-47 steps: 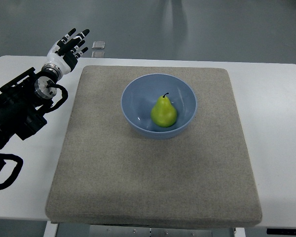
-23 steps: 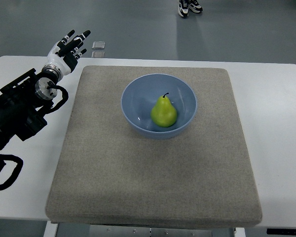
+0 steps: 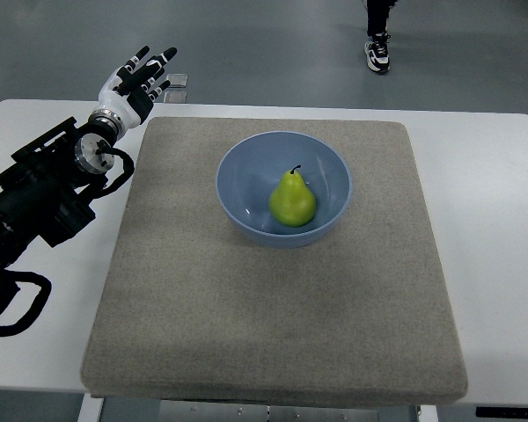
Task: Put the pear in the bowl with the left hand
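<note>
Top view: left hand point(image 3: 139, 77) up at the mat's point(image 3: 273, 325) far left corner, fingers spread, holding nothing. Pear point(image 3: 292, 200) well off to its right, upright in the bowl point(image 3: 246, 171). Small clear thing just past the fingertips, mostly hidden, can't tell what. Shoe point(image 3: 377, 51) beyond the table point(image 3: 502, 246), the leg above it cut off by the frame.
</note>
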Controlling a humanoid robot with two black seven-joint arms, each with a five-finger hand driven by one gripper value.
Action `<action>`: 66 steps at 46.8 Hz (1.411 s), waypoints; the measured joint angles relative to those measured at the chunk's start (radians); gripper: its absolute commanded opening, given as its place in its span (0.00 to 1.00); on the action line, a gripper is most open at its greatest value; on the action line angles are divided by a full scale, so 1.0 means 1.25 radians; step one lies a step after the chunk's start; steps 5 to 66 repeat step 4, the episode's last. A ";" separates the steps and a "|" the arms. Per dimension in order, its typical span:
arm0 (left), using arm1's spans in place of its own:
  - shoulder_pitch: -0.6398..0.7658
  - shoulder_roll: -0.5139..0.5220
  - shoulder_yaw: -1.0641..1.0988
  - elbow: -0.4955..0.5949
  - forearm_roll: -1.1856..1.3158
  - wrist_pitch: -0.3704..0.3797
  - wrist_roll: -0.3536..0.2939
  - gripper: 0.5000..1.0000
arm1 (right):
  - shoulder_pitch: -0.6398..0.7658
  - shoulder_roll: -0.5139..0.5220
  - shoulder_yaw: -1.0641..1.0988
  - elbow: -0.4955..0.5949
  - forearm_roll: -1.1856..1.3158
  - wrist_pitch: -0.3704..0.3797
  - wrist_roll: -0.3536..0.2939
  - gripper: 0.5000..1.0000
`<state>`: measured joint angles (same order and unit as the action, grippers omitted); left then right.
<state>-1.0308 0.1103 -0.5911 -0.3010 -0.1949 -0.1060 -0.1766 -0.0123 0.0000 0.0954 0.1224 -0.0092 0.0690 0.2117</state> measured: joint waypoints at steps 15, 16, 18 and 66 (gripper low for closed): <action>0.000 -0.001 -0.001 0.000 -0.003 0.000 0.000 0.99 | 0.001 0.000 0.001 0.000 0.001 0.000 0.000 0.85; 0.000 -0.001 -0.001 0.000 -0.003 0.000 0.000 0.99 | 0.001 0.000 0.001 0.000 0.001 0.000 0.000 0.85; 0.000 -0.001 -0.001 0.000 -0.003 0.000 0.000 0.99 | 0.001 0.000 0.001 0.000 0.001 0.000 0.000 0.85; 0.000 -0.001 -0.001 0.000 -0.003 0.000 0.000 0.99 | 0.001 0.000 0.001 0.000 0.001 0.000 0.000 0.85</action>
